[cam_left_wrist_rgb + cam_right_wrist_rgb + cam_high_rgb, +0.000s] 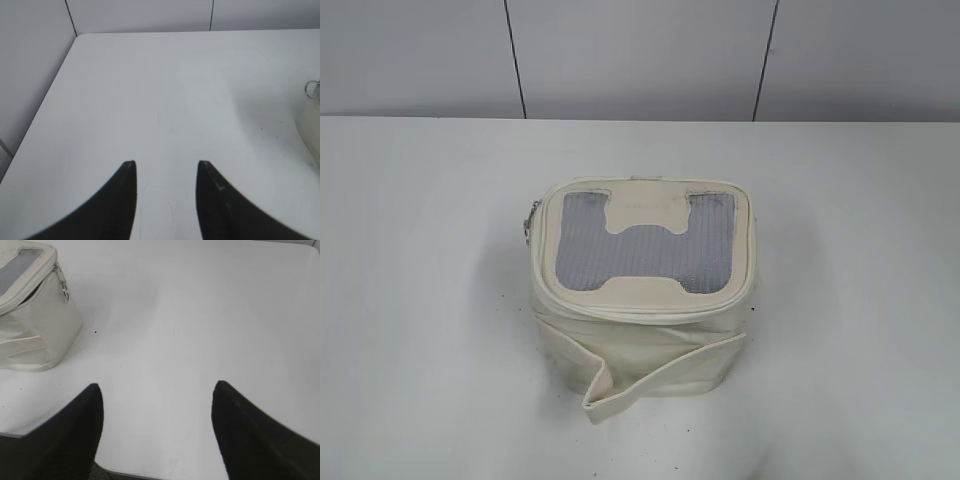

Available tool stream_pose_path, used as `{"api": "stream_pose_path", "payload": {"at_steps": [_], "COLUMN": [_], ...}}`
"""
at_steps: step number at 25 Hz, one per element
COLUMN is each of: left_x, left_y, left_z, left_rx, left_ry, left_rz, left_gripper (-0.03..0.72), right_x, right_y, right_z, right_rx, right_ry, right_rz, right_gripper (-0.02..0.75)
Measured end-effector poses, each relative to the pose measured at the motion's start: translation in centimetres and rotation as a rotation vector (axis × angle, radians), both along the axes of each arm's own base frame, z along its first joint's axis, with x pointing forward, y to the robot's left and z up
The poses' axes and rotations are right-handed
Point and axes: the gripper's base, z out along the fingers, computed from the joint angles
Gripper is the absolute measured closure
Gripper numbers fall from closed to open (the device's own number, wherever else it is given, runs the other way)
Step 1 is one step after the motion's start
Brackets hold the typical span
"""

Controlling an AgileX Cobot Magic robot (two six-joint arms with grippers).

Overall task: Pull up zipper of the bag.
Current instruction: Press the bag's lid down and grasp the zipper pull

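1. Left wrist view: left gripper [166, 172] has jaws released, nothing btwn them, bare worktop [150, 90] ahead. Bag [311, 127] only clips the right edge, w/ a silver ring [312, 89] at its top corner, so it lies fwd and to the right of these jaws, apart from them.
2. Exterior view: bag [645, 300] sits mid-worktop, mesh top up, loose strap [660, 378] drooping at the front. Zipper [640, 312] runs round the top rim; long axis of the near run goes left-right. Metal pull [531, 220] hangs at the back-left corner. Neither arm shows here.
3. Right wrist view: right gripper [157, 400] also released, spread wide, empty. Bag [35, 325] is up-left of the jaws; a pull [63, 284] dangles at the near corner, rim looks gapped there.
4. Judgement: both arms well apart from the bag; the right one is nearer. Pulls show at both ends, so either could take one.
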Motion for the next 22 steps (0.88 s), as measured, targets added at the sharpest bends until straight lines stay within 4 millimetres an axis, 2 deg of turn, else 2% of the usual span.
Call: {"api": "stream_pose_path", "payload": {"at_steps": [22], "left_x": [0.0], "left_y": [0.0], "left_z": [0.0], "left_rx": [0.0], "left_ry": [0.0], "left_rz": [0.0], "left_gripper": [0.379], "right_x": [0.0], "right_y": [0.0], "right_z": [0.0], "right_rx": [0.0], "right_ry": [0.0], "right_rz": [0.0], "right_gripper": [0.204]}}
